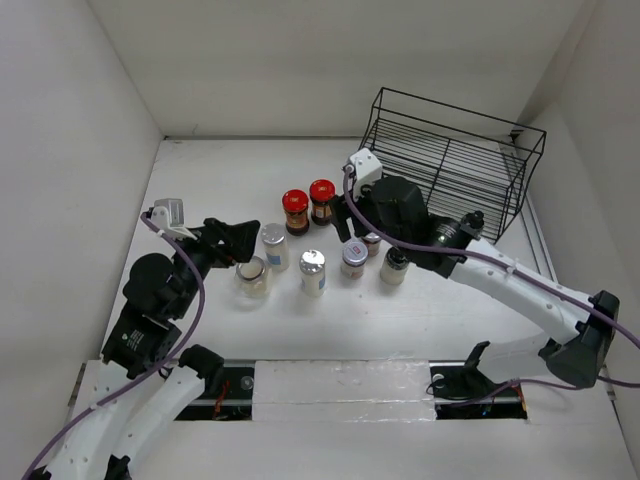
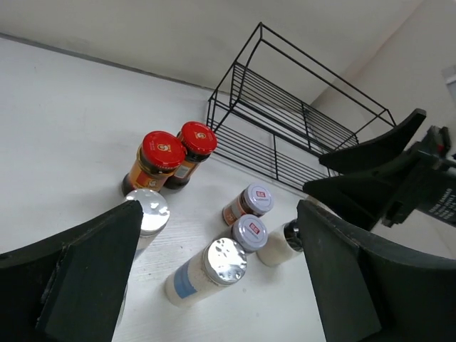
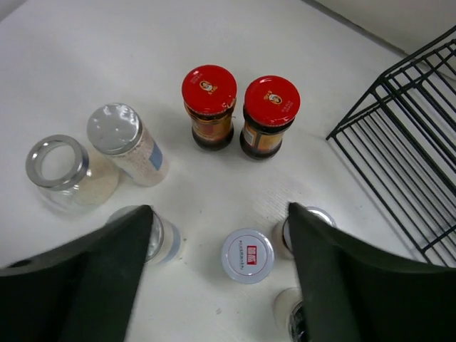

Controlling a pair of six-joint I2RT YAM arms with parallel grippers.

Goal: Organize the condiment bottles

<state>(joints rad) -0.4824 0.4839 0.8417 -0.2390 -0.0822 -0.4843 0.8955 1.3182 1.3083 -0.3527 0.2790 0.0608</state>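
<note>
Several small spice jars stand in a cluster. Two dark jars with red lids [image 1: 295,210] [image 1: 322,200] stand side by side at the back. In front are a silver-lidded jar [image 1: 273,245], a wide pale jar [image 1: 252,276], another silver-lidded jar [image 1: 313,271], two jars with labelled lids [image 1: 354,259] [image 1: 372,242] and a black-lidded jar [image 1: 394,266]. My left gripper [image 1: 240,243] is open and empty, high above the table. My right gripper [image 1: 352,222] is open and empty above a labelled-lid jar [image 3: 247,255], which sits far below its fingers [image 3: 107,271].
A black wire rack [image 1: 455,160] stands at the back right, right of the red-lidded jars; it also shows in the left wrist view [image 2: 285,121] and the right wrist view [image 3: 406,157]. White walls close in the table on three sides.
</note>
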